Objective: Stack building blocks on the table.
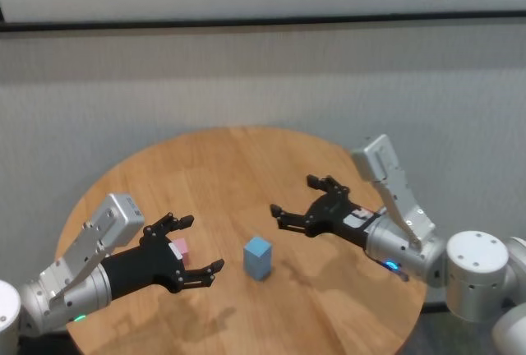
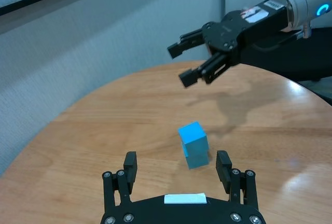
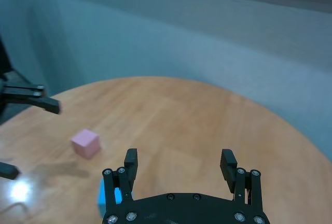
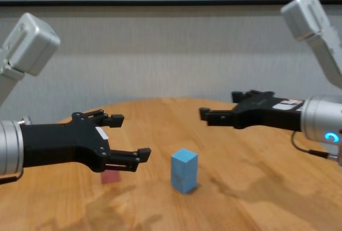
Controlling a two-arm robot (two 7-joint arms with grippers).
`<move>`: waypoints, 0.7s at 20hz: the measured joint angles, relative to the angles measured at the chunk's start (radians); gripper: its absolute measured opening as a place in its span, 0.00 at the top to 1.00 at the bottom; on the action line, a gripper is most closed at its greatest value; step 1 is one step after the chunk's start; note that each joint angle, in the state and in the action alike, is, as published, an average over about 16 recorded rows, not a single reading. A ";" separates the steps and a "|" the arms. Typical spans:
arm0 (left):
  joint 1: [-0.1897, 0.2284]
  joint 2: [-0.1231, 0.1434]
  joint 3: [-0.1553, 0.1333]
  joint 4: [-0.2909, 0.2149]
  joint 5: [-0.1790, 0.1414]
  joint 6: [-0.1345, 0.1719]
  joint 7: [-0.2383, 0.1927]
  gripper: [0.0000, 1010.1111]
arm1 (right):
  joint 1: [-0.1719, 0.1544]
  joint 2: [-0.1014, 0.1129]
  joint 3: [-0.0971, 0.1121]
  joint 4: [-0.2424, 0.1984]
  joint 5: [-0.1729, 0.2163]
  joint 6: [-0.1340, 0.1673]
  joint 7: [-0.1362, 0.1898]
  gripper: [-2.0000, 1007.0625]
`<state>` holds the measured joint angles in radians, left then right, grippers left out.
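At about eight o'clock on the round orange-brown wood-plank table (image 1: 238,158), the left gripper (image 1: 195,246) hovers with fingers spread, empty, over the small matte pink cube (image 1: 179,249). Near the centre stands what looks like two light blue cubes stacked (image 1: 257,257). At two o'clock, the right gripper (image 1: 297,201) hangs open, empty. Next, close squarely on the pink cube and lower it centred.
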<state>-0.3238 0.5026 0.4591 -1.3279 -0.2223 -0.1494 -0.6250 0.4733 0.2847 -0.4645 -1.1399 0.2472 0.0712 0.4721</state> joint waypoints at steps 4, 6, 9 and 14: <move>0.000 0.000 0.000 0.000 0.000 0.000 0.000 0.01 | -0.018 0.013 0.025 -0.012 0.007 -0.004 -0.020 0.00; 0.000 0.000 0.000 0.000 0.000 0.000 0.000 0.01 | -0.025 0.017 0.033 -0.013 0.007 -0.006 -0.027 0.00; 0.000 0.000 0.000 0.000 0.000 0.000 0.000 0.01 | -0.034 0.022 0.042 -0.011 0.004 -0.009 -0.036 0.00; 0.002 0.004 -0.002 -0.003 0.002 0.003 0.009 0.01 | -0.044 0.024 0.049 -0.005 -0.004 -0.012 -0.045 0.00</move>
<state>-0.3218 0.5065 0.4571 -1.3314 -0.2199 -0.1464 -0.6162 0.4298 0.3083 -0.4152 -1.1445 0.2437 0.0591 0.4271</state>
